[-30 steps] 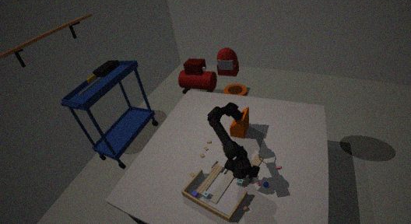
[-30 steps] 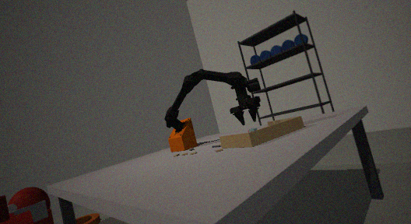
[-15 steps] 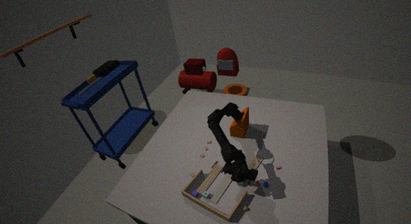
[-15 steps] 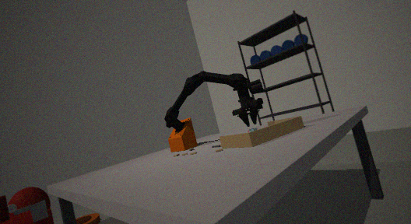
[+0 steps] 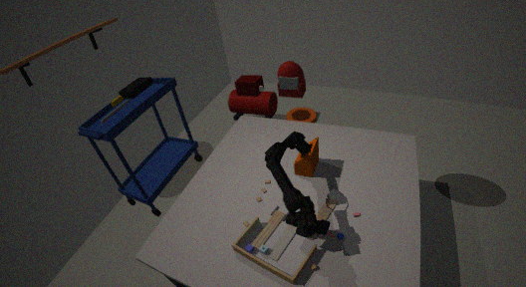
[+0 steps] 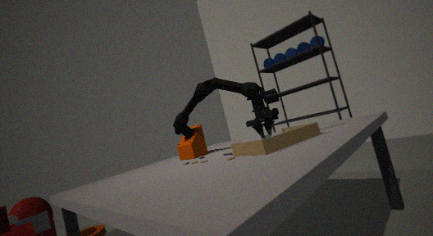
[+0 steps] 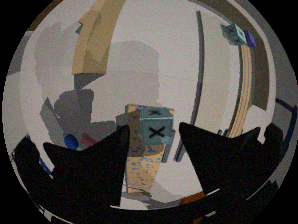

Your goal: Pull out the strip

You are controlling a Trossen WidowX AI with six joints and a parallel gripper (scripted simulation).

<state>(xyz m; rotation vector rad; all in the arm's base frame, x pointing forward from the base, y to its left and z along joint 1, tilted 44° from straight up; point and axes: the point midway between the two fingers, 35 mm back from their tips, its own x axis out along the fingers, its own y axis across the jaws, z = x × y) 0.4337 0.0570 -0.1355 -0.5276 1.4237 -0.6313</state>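
A teal cube marked with a black X (image 7: 156,131) sits at the end of a wooden strip with blue specks (image 7: 142,172) (image 5: 326,209). My gripper (image 7: 154,128) (image 6: 266,137) is partly open, its fingertips on either side of that cube, with gaps visible at both sides. A pale wide strip (image 7: 215,70) (image 5: 285,239) and a grooved wooden strip (image 7: 244,87) (image 5: 270,228) lie beside it. A second marked teal cube (image 7: 234,34) (image 5: 265,249) and a purple cube (image 7: 250,39) (image 5: 250,247) are at the grooved strip's far end. In the top view the arm hides the X-marked cube.
A low wooden frame (image 5: 266,265) (image 6: 291,136) walls in the strips; one wall piece (image 7: 91,57) stands left in the wrist view. A blue round thing (image 5: 340,236) (image 7: 71,141) and a red piece (image 7: 90,139) lie nearby. The orange base (image 5: 305,165) (image 6: 193,149) carries the arm.
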